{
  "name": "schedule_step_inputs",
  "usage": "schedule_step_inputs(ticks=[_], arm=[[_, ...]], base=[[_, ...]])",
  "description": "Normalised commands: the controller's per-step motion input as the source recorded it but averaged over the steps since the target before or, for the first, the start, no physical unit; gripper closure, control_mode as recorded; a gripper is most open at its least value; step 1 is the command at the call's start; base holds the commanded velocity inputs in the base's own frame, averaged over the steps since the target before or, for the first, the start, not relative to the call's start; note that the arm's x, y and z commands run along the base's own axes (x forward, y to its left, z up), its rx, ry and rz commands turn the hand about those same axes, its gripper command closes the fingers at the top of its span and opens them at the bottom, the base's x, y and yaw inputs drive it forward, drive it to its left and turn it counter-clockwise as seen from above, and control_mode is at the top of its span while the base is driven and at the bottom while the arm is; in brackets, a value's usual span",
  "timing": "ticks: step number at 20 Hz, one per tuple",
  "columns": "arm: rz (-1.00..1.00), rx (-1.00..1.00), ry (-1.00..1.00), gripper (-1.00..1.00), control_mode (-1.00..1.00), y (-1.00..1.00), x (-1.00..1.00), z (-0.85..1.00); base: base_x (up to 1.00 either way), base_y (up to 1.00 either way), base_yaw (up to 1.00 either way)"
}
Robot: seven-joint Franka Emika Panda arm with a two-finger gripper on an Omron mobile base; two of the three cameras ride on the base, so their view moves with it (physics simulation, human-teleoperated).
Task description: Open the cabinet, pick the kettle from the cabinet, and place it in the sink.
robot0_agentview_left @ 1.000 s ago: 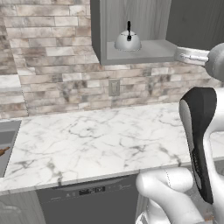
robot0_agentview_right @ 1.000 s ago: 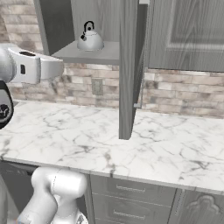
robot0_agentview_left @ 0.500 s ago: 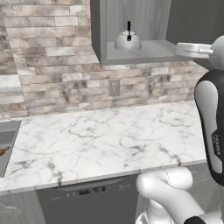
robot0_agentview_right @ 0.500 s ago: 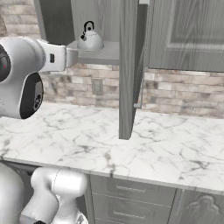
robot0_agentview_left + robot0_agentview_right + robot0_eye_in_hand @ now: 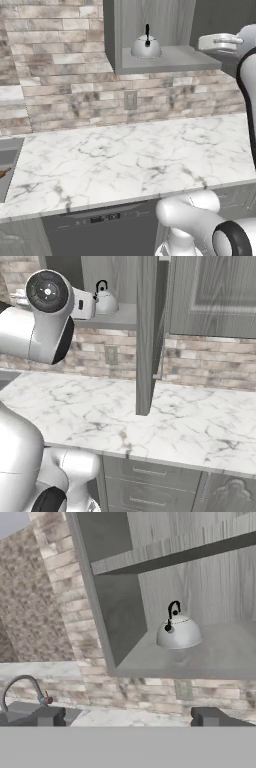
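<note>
Silver-grey dome kettle (image 5: 178,632), black handle

In the right base view the arm's white wrist covers the left side of the kettle (image 5: 105,302). The sink (image 5: 7,161) is cut off by the left edge of the left base view. In the hand view its basin is hidden; the faucet (image 5: 22,688) shows.

Arm (image 5: 35,331): glossy white rounded shells, with dark grey to black bands at the joints. One joint ends in a round black cap (image 5: 47,292) (concentric rings, pale centre dot) — at 10 o'clock in the right base view. Finger tips (image 5: 44,717) — small, dark, blocky.
</note>
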Motion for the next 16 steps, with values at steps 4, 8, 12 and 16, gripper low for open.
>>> schedule_step_inputs(ticks=[4,8,12,16], arm=[[0.06,0.0,0.02,-1.0,-1.0,0.13,0.29,0.02],[0.0,0.0,-0.02,-1.0,-1.0,0.05,0.26,-0.11],[0.0,0.0,-0.06,-1.0,-1.0,0.09,0.3,-0.17],[0.0,0.0,-0.05,-1.0,-1.0,0.09,0.4,-0.13]], base=[[0.0,0.0,0.0],[0.0,0.0,0.0],[0.0,0.0,0.0],[0.0,0.0,0.0]])
